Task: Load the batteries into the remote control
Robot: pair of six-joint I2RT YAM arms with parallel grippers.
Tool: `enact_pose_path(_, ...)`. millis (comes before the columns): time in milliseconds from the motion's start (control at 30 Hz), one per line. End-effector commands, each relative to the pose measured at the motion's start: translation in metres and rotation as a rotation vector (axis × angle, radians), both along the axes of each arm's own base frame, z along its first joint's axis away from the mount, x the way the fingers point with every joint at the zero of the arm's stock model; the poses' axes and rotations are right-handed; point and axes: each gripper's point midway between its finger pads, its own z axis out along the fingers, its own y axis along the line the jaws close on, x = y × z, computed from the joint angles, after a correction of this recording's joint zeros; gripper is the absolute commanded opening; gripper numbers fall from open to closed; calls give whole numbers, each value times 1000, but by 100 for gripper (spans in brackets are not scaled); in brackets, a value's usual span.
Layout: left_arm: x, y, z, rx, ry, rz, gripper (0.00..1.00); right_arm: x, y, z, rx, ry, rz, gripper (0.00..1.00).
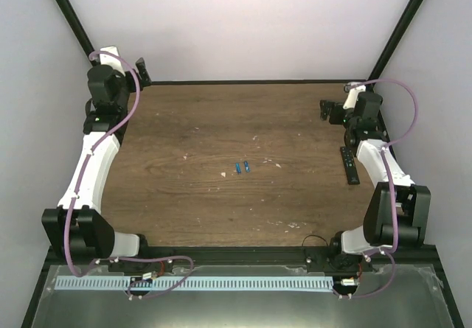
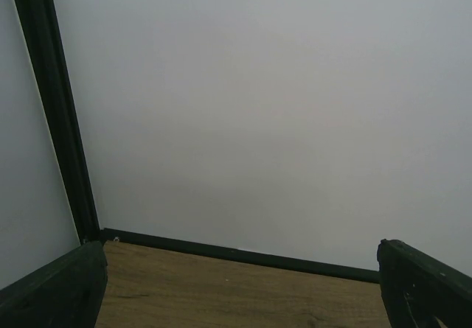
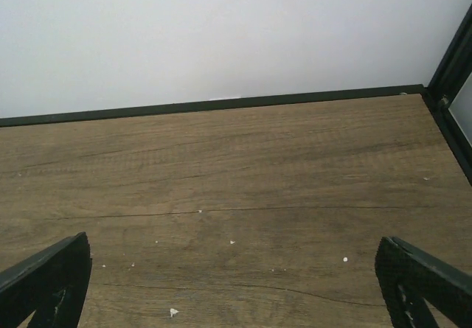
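Two tiny blue batteries [image 1: 237, 168] [image 1: 247, 167] lie side by side near the middle of the wooden table [image 1: 192, 210]. The slim black remote control [image 1: 349, 165] lies at the right side, right beside my right arm's white link. My left gripper [image 1: 141, 72] is at the far left corner, well away from both. In the left wrist view the gripper [image 2: 240, 302] is open and faces the back wall. My right gripper [image 1: 329, 111] is at the far right, beyond the remote. In the right wrist view it [image 3: 232, 295] is open over bare wood. Neither wrist view shows batteries or remote.
Small white specks of debris [image 1: 255, 138] dot the table, and some [image 3: 174, 312] show in the right wrist view. A whitish speck [image 1: 225, 173] lies left of the batteries. Black frame posts [image 2: 55, 114] and white walls enclose the back and sides.
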Motion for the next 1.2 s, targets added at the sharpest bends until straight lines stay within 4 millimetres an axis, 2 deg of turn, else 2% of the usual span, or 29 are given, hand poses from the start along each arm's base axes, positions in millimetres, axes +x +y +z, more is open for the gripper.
enact_pose_path(0, -3, -1, 1, -14, -11, -1, 100, 0, -3, 18, -18, -28, -21, 100)
enact_pose_path(167, -3, 13, -2, -87, -1, 84, 100, -5, -9, 16, -28, -12, -62, 100)
enact_pose_path(267, -4, 22, -3, -82, 4, 109, 100, -8, -15, 14, -39, 2, -92, 100)
enact_pose_path(367, -7, 32, -12, -59, 9, 143, 100, -13, -20, 8, -47, 43, -124, 100)
enact_pose_path(467, -4, 27, -16, -49, 25, 105, 100, -19, -28, -1, -53, 105, -172, 100)
enact_pose_path(667, 14, -16, -51, -53, 239, -138, 100, -34, -48, -49, 5, 360, -276, 100)
enact_pose_path(800, 20, -44, -71, -46, 342, -208, 100, -47, -54, -89, -10, 530, -303, 100)
enact_pose_path(900, 22, -71, -79, -27, 373, -266, 100, -61, -56, -114, -14, 620, -316, 100)
enact_pose_path(1000, 25, -89, -82, -53, 377, -321, 100, -71, -59, -128, 16, 655, -321, 100)
enact_pose_path(1167, 31, -104, -85, -40, 387, -365, 100, -89, -74, -157, 30, 738, -358, 100)
